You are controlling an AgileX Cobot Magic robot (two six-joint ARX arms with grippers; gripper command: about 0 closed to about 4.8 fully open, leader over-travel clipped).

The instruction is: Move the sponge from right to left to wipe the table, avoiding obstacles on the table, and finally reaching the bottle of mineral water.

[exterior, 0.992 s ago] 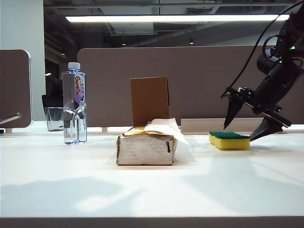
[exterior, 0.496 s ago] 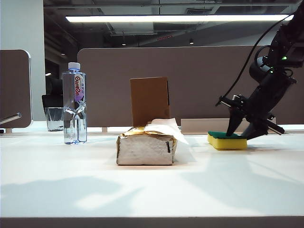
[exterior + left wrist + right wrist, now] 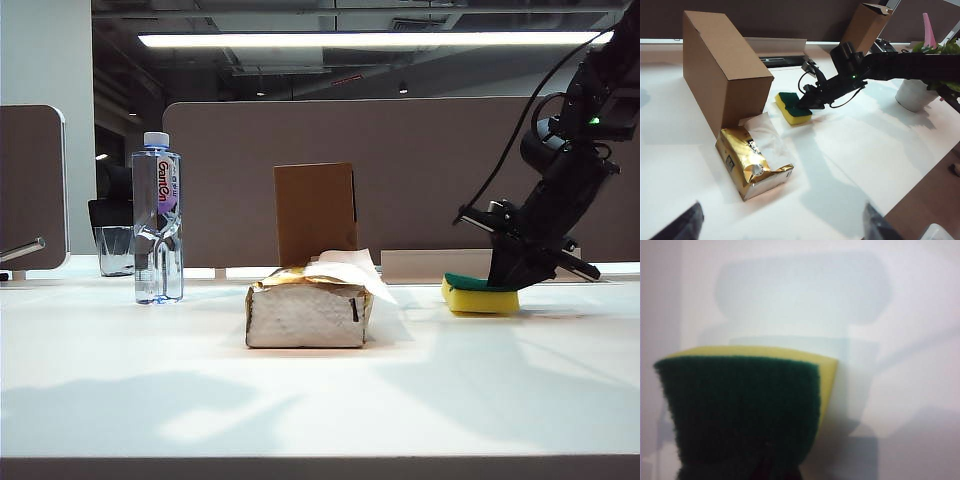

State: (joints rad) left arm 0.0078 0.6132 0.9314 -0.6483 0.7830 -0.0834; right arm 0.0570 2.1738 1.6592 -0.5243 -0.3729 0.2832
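Two obstacles, the tissue pack (image 3: 308,312) and box (image 3: 315,212), are sitting mid-table (image 3: 320,400), leaving open room nearer. The bottle (image 3: 157,218) is standing far left. The left gripper (image 3: 780,227) is hanging spread, tips cut off. Far right, the right gripper (image 3: 512,278) is pinching the sponge (image 3: 476,296), fingers partly hidden.

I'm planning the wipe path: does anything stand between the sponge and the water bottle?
Yes. The right gripper is shut on the sponge at the table's right; the tissue pack and cardboard box stand mid-table, before the bottle at left.
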